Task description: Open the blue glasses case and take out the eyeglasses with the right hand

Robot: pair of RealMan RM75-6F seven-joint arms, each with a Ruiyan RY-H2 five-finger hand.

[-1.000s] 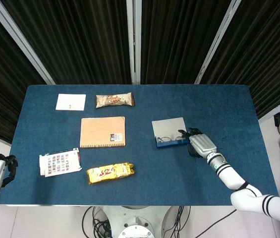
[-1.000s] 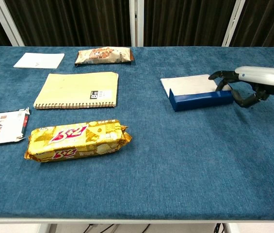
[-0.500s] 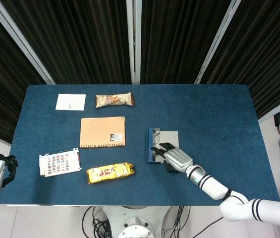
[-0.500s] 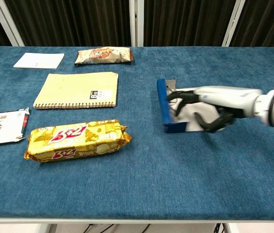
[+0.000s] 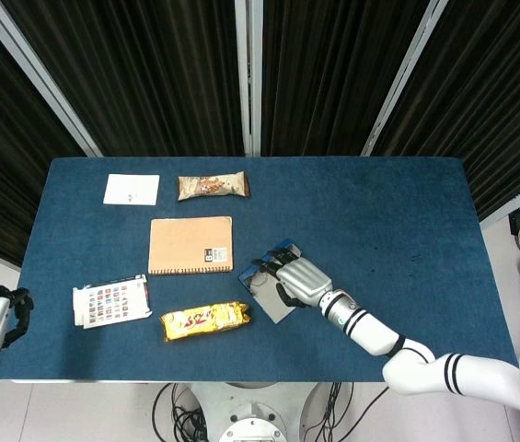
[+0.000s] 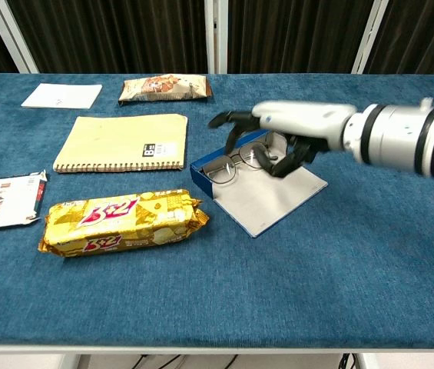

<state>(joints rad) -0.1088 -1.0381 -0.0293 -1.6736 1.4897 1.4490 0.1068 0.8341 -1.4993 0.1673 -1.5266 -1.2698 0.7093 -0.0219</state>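
One right hand (image 6: 278,131) is just above eyeglasses in open case (image 6: 266,196).

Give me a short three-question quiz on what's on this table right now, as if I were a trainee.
1. True or false: the blue glasses case lies open.
2. Which hand is over the eyeglasses: A) right hand, B) left hand?
3. What lies nearest the case on its left side in the chest view?

Key: 1. True. 2. A. 3. The yellow snack pack.
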